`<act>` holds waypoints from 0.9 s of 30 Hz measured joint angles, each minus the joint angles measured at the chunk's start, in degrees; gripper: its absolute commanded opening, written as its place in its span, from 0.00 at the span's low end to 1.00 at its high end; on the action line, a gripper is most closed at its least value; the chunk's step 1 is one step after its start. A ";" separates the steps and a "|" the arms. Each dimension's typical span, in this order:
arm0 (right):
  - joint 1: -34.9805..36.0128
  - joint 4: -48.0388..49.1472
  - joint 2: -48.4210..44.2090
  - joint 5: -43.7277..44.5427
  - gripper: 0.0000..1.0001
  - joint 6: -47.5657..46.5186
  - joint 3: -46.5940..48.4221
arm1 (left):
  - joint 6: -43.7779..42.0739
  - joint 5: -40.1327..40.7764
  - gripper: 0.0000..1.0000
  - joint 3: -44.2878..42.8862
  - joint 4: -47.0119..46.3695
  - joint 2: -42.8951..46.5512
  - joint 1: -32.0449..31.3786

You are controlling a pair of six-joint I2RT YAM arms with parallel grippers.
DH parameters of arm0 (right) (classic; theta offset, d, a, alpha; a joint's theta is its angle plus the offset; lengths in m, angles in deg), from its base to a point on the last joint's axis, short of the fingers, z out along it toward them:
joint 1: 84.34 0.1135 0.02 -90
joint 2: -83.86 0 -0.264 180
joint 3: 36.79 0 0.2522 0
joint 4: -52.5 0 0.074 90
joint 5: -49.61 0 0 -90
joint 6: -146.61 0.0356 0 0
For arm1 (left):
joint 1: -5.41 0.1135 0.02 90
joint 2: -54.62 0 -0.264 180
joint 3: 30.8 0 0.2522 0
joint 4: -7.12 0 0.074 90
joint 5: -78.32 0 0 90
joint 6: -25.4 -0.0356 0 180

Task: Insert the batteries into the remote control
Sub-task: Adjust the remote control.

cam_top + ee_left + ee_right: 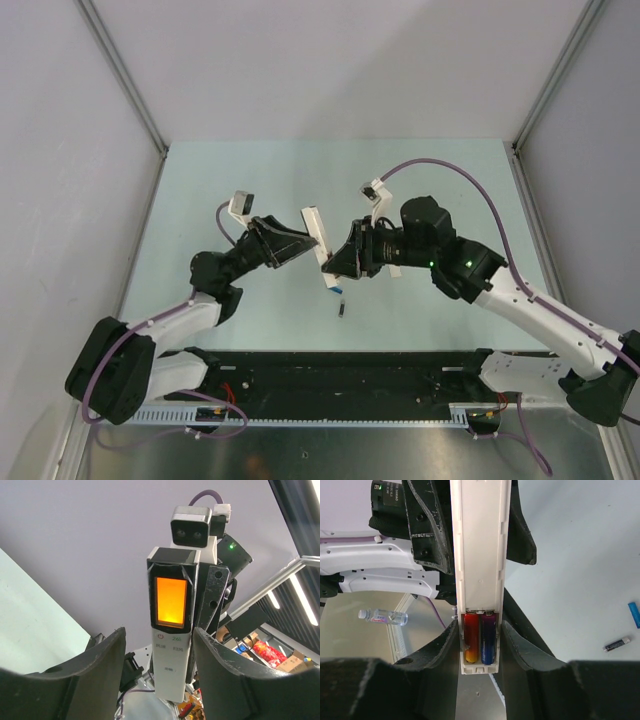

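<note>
The white remote control (316, 233) is held up in the air between the two arms. My right gripper (479, 630) is shut on its lower end (479, 580). Its back is open there, and a red battery (472, 642) and a blue battery (487, 640) lie side by side in the compartment. My left gripper (159, 640) is open, with the remote's front (171, 645) and its lit orange screen (171, 601) between the jaws and a gap on one side. A blue battery (633, 614) and a black battery (617, 643) lie on the table, also seen from above (343, 309).
The pale green table (250, 180) is walled in by grey panels left, right and back. A black rail (340, 380) runs along the near edge by the arm bases. A small water bottle (382, 616) lies off the table.
</note>
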 measured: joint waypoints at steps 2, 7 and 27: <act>0.00 -1.44 0.00 0.44 0.00 -0.83 0.94 | 0.09 0.00 0.61 0.00 -0.02 -0.11 0.00; 0.20 -4.52 0.00 2.08 0.00 -2.73 2.38 | 0.42 0.00 0.59 0.00 0.00 -0.59 0.00; 1.33 -7.67 0.55 3.02 0.00 -4.15 2.80 | 0.39 0.02 0.39 -1.38 0.02 -1.07 -0.90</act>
